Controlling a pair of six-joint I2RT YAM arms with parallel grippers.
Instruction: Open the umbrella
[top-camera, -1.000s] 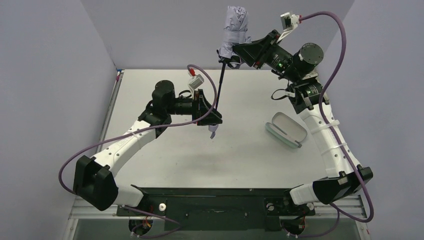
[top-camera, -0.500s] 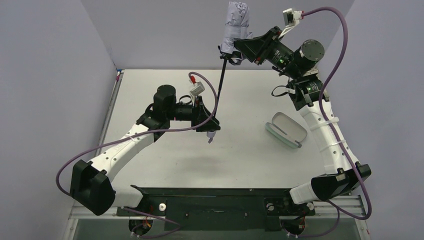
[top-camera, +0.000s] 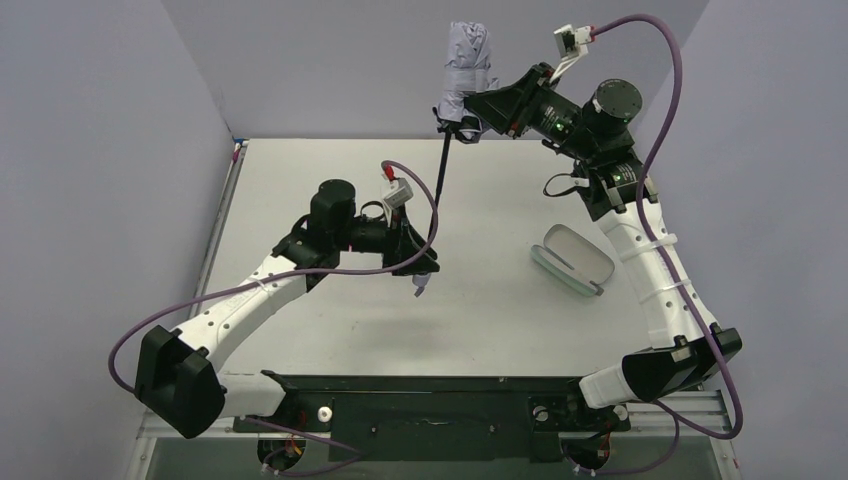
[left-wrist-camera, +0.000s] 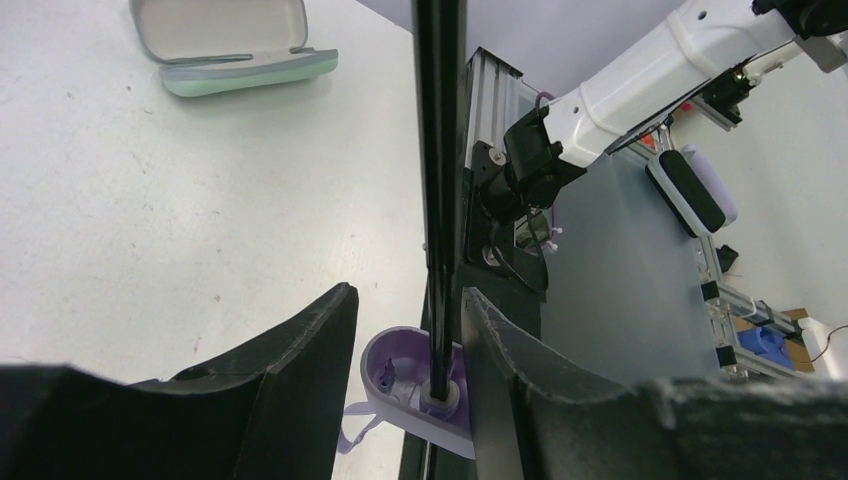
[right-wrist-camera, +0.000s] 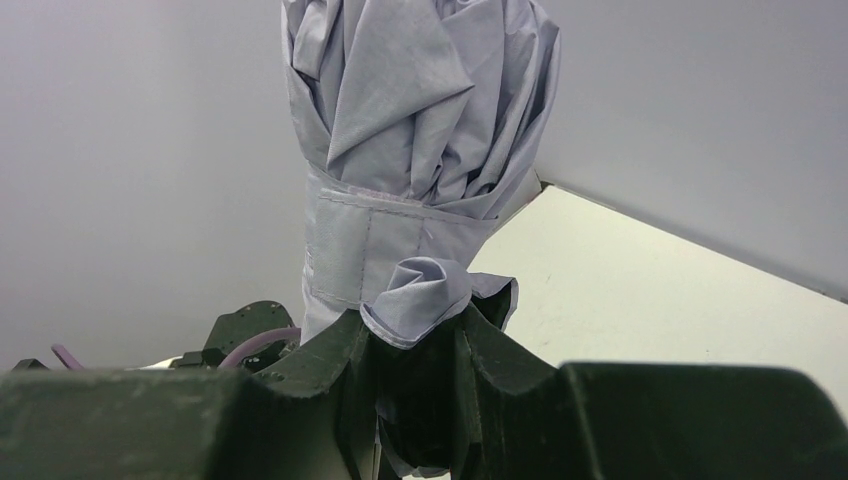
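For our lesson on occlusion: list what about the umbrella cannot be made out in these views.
Left wrist: the shaft runs off the top edge, so the canopy is unseen; the left tool covers part of the handle.
Right wrist: the right tool hides the umbrella below its bundled fabric; the top is cropped.
Top external: the handle is tiny and its detail unreadable.

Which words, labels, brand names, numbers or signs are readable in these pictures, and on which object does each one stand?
No text can be read in any view.
The umbrella, the mint-green case and the table show no print.
The white cable plug is too small to show any marking.
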